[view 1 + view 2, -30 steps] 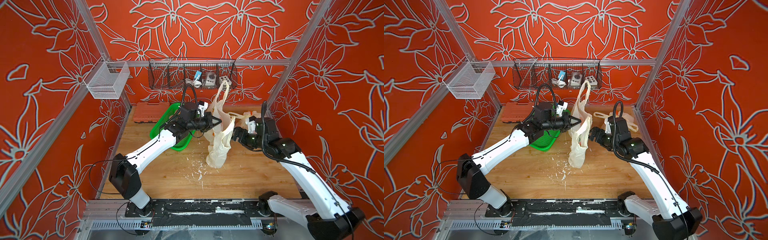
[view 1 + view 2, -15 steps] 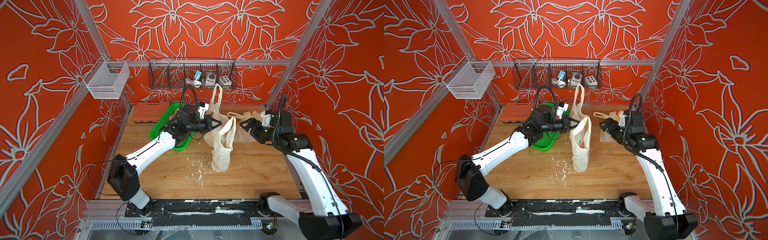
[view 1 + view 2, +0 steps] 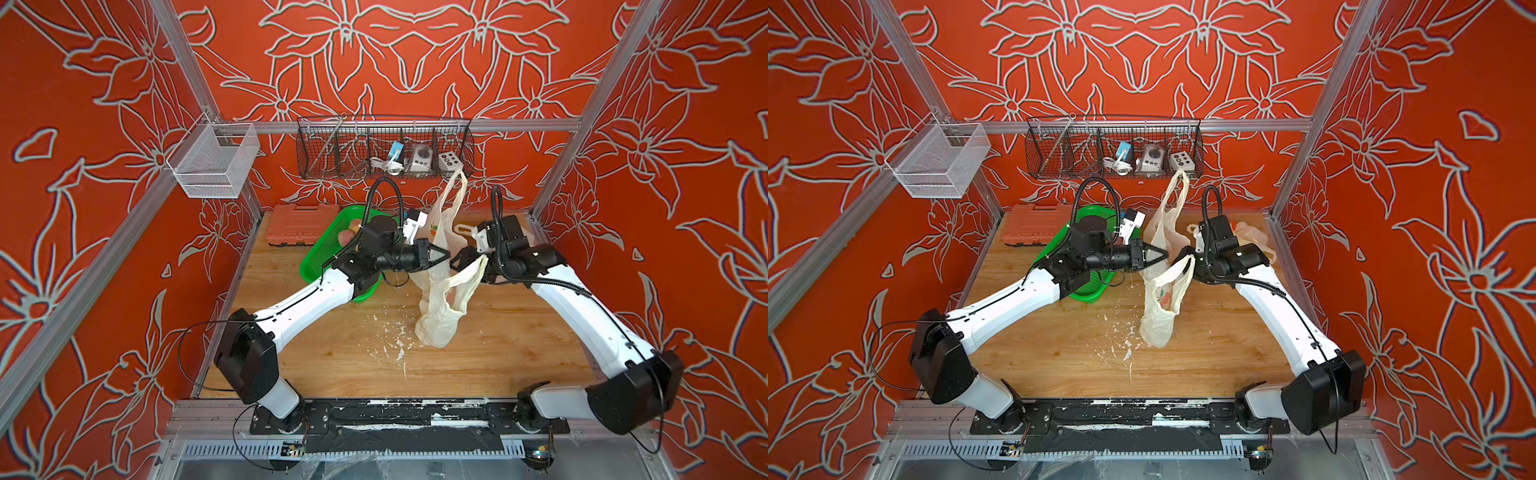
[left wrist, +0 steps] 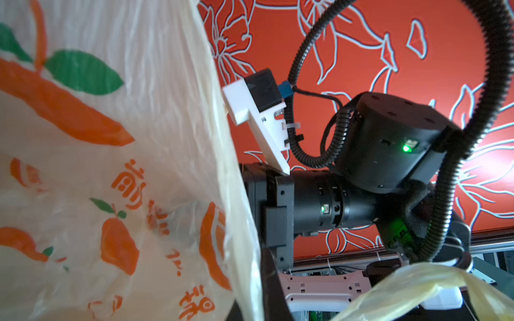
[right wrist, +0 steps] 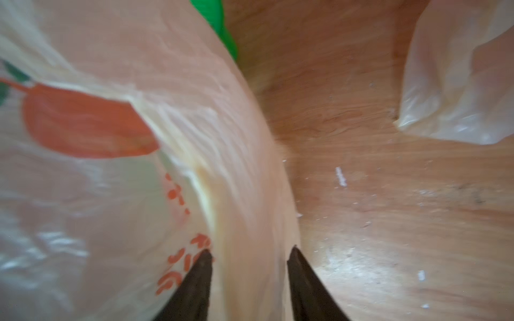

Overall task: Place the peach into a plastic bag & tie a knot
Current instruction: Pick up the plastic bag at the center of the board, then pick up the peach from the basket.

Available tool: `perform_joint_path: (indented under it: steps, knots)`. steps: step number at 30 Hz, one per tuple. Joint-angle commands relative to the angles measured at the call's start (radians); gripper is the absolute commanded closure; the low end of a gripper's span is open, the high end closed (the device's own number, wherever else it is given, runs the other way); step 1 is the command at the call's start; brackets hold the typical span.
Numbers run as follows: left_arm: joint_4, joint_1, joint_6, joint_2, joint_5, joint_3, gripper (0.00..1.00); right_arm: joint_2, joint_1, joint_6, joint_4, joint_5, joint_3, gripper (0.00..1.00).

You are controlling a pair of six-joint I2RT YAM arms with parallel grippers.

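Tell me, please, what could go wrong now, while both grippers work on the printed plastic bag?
1. In the right wrist view the right gripper has its jaws apart around film of the printed plastic bag; it may catch one layer only and slip off.
2. The left gripper pinches the bag at a single spot; a hard pull could tear it free.
3. A second plastic bag lies near the right gripper and could be dragged.

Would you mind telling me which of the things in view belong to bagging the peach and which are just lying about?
For the job: printed plastic bag, pinched by the left fingers; peaches; green basket holding them.
Lying about: orange case; spare bag; black wire rack; white mesh basket; white scraps.
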Motion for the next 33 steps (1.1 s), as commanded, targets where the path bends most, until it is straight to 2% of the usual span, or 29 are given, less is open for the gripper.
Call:
perform_joint_path:
  steps: [1, 3, 5, 6, 8, 10, 12, 15, 18, 21, 23, 27, 30, 33]
  knots:
    - [-0.166, 0.063, 0.136, -0.128, -0.068, -0.044, 1.00, -0.016, -0.027, -0.103, -0.062, 0.229, -0.036, 0.89]
    - [-0.387, 0.097, 0.266, -0.182, -0.193, -0.062, 1.00, -0.035, -0.035, -0.156, -0.087, 0.269, -0.027, 0.99]
    - [-0.549, 0.137, 0.337, -0.213, -0.304, -0.086, 1.00, -0.032, -0.036, -0.205, -0.122, 0.259, -0.002, 1.00]
    - [-0.588, 0.157, 0.352, -0.225, -0.323, -0.101, 1.00, -0.020, -0.037, -0.221, -0.136, 0.222, 0.011, 1.00]
    - [-0.571, 0.168, 0.352, -0.243, -0.290, -0.125, 1.00, -0.002, -0.032, -0.220, -0.130, 0.129, 0.017, 1.00]
    - [-0.486, 0.168, 0.319, -0.245, -0.142, -0.134, 0.86, 0.004, -0.030, -0.194, -0.106, 0.064, 0.009, 1.00]
    - [-0.462, 0.170, 0.316, -0.240, -0.020, -0.121, 0.67, 0.005, -0.030, -0.183, -0.097, 0.064, 0.012, 1.00]
    - [-0.644, 0.229, 0.463, -0.275, -0.036, -0.083, 0.43, 0.008, -0.053, -0.197, -0.117, 0.065, 0.047, 1.00]
    - [-0.742, 0.352, 0.524, -0.340, -0.013, -0.095, 0.30, 0.002, -0.075, -0.216, -0.145, 0.068, 0.080, 1.00]
    - [-0.737, 0.431, 0.528, -0.351, -0.058, -0.102, 0.26, 0.008, -0.088, -0.224, -0.155, 0.049, 0.105, 1.00]
    - [-0.725, 0.448, 0.531, -0.284, -0.162, -0.076, 0.25, 0.010, -0.088, -0.225, -0.141, 0.018, 0.106, 1.00]
    - [-0.675, 0.447, 0.560, -0.030, -0.432, 0.048, 0.23, 0.026, -0.088, -0.223, -0.121, -0.017, 0.111, 1.00]
    - [-0.674, 0.442, 0.598, 0.176, -0.504, 0.205, 0.15, 0.038, -0.088, -0.232, -0.118, -0.029, 0.122, 1.00]
    - [-0.707, 0.422, 0.640, 0.352, -0.578, 0.361, 0.12, 0.049, -0.088, -0.227, -0.108, -0.054, 0.125, 1.00]
